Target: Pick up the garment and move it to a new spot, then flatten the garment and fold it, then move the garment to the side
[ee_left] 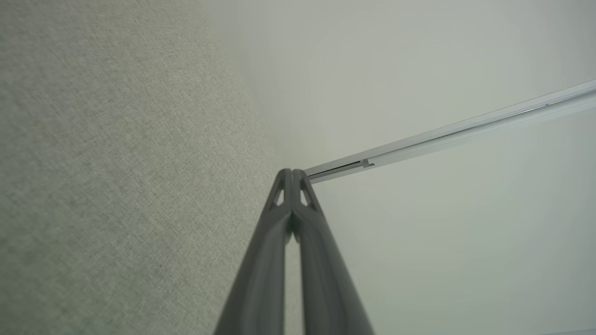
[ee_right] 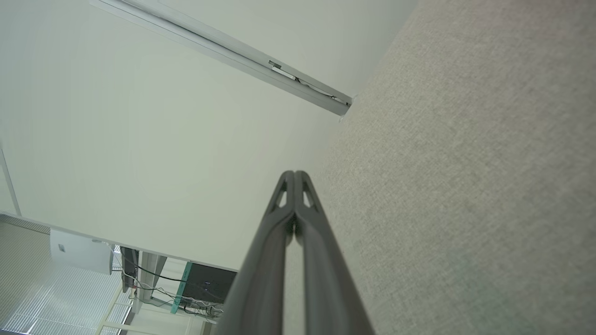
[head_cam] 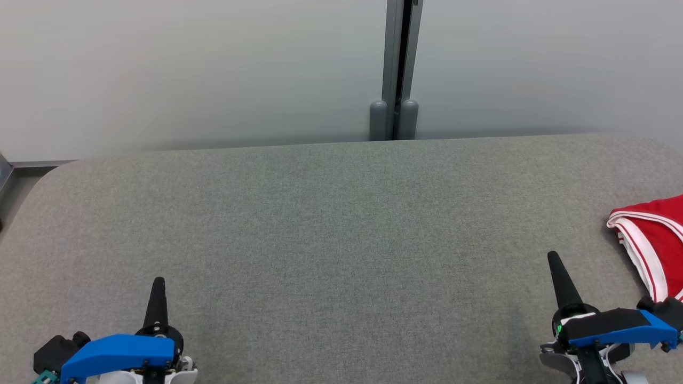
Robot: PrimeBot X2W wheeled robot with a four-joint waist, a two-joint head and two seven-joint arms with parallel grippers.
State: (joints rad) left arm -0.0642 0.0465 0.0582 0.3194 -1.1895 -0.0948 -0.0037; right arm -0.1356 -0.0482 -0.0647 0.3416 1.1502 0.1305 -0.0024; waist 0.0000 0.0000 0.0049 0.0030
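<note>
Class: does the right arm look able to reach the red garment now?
Probably yes: the red garment lies on the table close beside the right gripper, nothing between them; its shut jaws must open first.

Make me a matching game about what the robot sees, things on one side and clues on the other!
1 garment
2 left pincer
3 table
4 post

A upright behind the table
B red, white stripes
C shut, lower left
D wide grey surface

Pairs: 1-B, 2-C, 3-D, 4-A
</note>
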